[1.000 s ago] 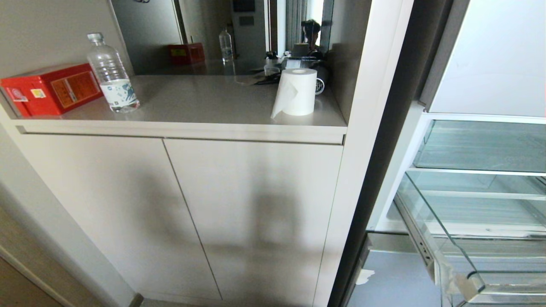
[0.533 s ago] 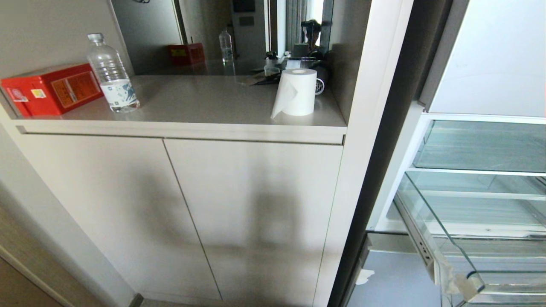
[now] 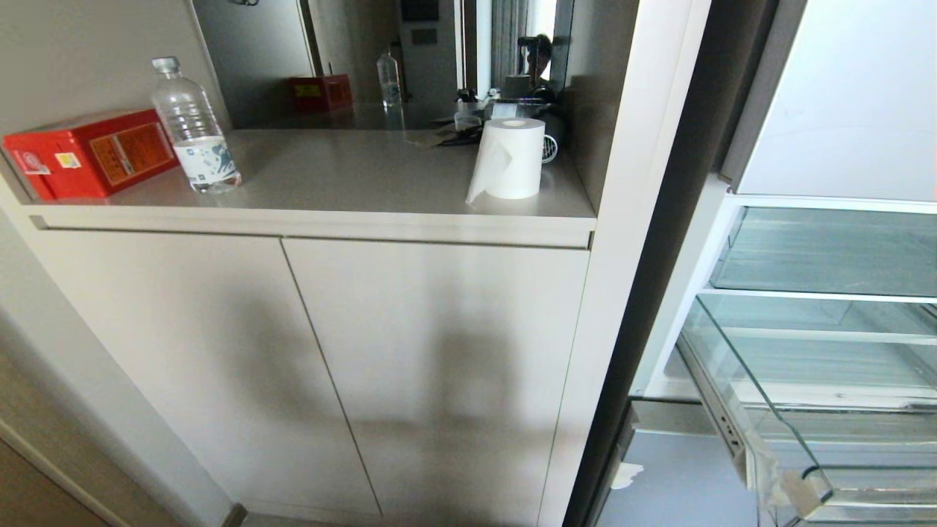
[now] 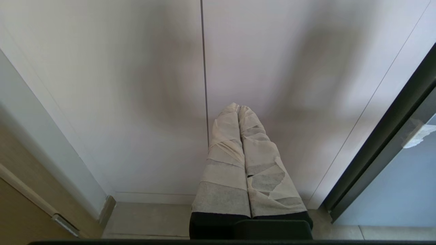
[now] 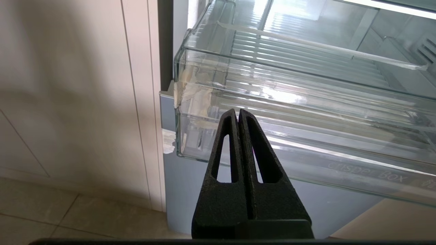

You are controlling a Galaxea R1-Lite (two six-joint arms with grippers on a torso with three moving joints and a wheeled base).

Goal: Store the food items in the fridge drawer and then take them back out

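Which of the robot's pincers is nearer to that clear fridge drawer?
The right. The right pincer points at the fridge drawer, just short of its front lip. The left pincer faces the cabinet doors, off to the drawer's side.

A pale beige two-door cabinet [image 3: 315,366] with a smooth grey countertop [image 3: 351,172] stands against a mirrored back wall [image 3: 381,58], shadowed by soft daylight, above a beige tiled floor [image 5: 68,217].
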